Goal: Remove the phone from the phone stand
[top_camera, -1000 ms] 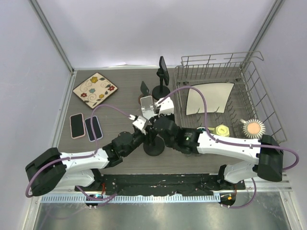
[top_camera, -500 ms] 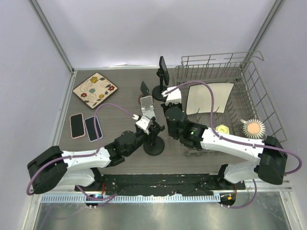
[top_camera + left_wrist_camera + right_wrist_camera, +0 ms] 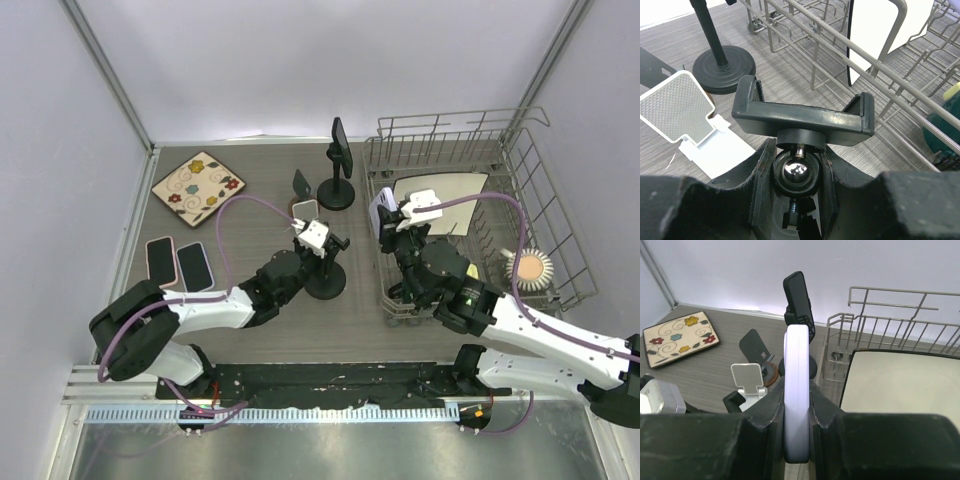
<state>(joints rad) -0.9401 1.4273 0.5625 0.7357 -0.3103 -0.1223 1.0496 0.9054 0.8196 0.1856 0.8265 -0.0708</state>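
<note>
The phone (image 3: 798, 355) has come off the stand (image 3: 802, 117), now above the rack (image 3: 545, 215).
The right tool (image 3: 798, 410) clamps it edge-on; the left tool (image 3: 796, 172) grips the stand; grey woodgrain bench (image 3: 260, 170), pale walls (image 3: 300, 60).

Held the left arm (image 3: 205, 312) stretched low over the table, from the near left corner toward the middle. Had the left gripper (image 3: 326, 252) pinched tight around the neck of the phone stand (image 3: 802, 117), with one finger (image 3: 760, 185) on each side of the shiny ball. Held the right arm (image 3: 540, 335) bent, from the near right corner back toward the middle. Had the right gripper (image 3: 385, 222) up off the table, apart from the left one. Had its two fingers (image 3: 765, 415) squeezed flat on the phone (image 3: 797, 390), which stood up on its thin edge between them
</note>
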